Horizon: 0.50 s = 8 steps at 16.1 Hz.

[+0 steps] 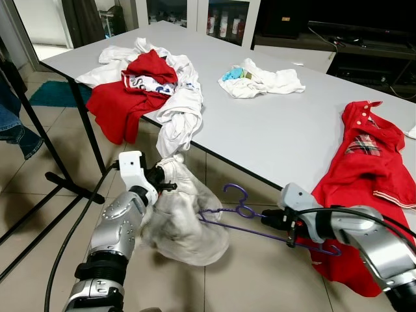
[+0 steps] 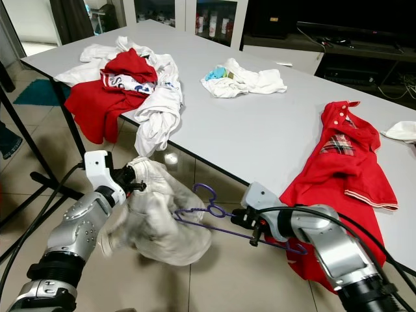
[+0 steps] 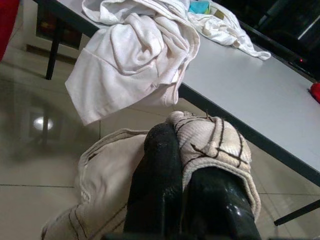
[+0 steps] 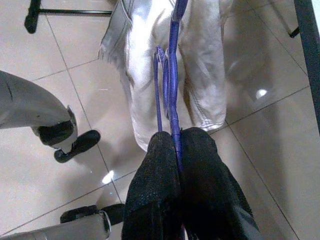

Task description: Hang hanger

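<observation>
Left eye view has both arms held low in front of the grey worktop (image 1: pixel 273 130), above the tiled floor (image 1: pixel 39 260). The left gripper (image 1: pixel 168 185) has its jaws pinched tight on a bunched fold of a cream-white garment (image 1: pixel 182 224), which hangs from it in a loose bundle just clear of the floor. The right gripper (image 1: pixel 268 219) has its jaws closed on the upper bar of a purple wire hanger (image 1: pixel 260 227); the hanger lies roughly level between the two arms, its hook (image 1: pixel 235 192) curling upward, its far end tucked into the garment's cloth. In the right wrist view the purple wire (image 4: pixel 172 75) runs straight out from between the black fingers (image 4: pixel 155 190) into the pale fabric.

On the worktop, a heap of red and white clothes (image 1: pixel 146 84) spills over the near-left edge, one white piece dangling toward the floor. A small white garment (image 1: pixel 263 79) with something blue on it lies further back. A red polo shirt (image 1: pixel 364 162) is draped over the right edge, hanging down behind the right arm.
</observation>
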Tool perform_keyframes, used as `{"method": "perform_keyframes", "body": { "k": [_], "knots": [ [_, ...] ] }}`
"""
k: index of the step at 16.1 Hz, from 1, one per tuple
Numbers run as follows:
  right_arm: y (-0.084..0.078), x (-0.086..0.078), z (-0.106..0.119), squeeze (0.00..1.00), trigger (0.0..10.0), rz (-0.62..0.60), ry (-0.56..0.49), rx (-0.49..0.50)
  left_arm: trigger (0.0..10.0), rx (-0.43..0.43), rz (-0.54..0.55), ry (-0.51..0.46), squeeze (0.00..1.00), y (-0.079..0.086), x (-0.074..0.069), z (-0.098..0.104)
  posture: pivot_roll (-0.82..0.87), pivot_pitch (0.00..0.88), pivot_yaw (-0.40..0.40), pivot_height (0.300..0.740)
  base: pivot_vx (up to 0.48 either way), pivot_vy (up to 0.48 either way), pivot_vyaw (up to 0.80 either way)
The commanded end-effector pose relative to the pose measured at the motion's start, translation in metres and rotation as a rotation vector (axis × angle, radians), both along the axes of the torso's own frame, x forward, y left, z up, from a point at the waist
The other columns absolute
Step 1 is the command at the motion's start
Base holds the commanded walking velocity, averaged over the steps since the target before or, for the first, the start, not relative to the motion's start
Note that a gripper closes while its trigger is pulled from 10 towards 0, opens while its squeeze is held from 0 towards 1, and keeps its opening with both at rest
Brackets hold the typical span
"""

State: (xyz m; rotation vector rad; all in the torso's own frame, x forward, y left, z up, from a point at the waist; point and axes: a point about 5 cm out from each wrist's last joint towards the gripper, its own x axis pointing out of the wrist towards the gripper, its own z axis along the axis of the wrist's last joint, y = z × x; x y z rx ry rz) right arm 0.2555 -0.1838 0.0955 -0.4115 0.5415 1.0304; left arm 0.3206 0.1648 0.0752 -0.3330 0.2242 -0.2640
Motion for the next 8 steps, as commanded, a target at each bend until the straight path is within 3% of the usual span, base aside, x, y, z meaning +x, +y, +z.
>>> {"method": "perform_keyframes", "body": {
  "k": [1, 6, 8],
  "knots": [
    [-0.003, -0.002, 0.008, 0.0, 10.0, 0.021, -0.022, 0.013, 10.0, 0.007, -0.024, -0.077, 0.0, -0.004, 0.008, 0.016, 0.0, 0.0, -0.025, 0.74, 0.0, 0.0, 0.0],
    [-0.019, -0.008, 0.017, 0.0, 10.0, 0.057, -0.024, 0.013, 10.0, 0.01, -0.025, -0.079, 0.0, -0.004, 0.008, 0.016, 0.01, 0.0, -0.024, 0.74, 0.0, 0.0, 0.0],
    [-0.037, 0.003, 0.016, 0.0, 10.0, -0.048, -0.044, -0.025, 10.0, 0.013, -0.026, -0.078, 0.0, -0.003, 0.008, 0.015, 0.01, 0.0, -0.024, 0.74, 0.0, 0.0, 0.0]
  ]
}}
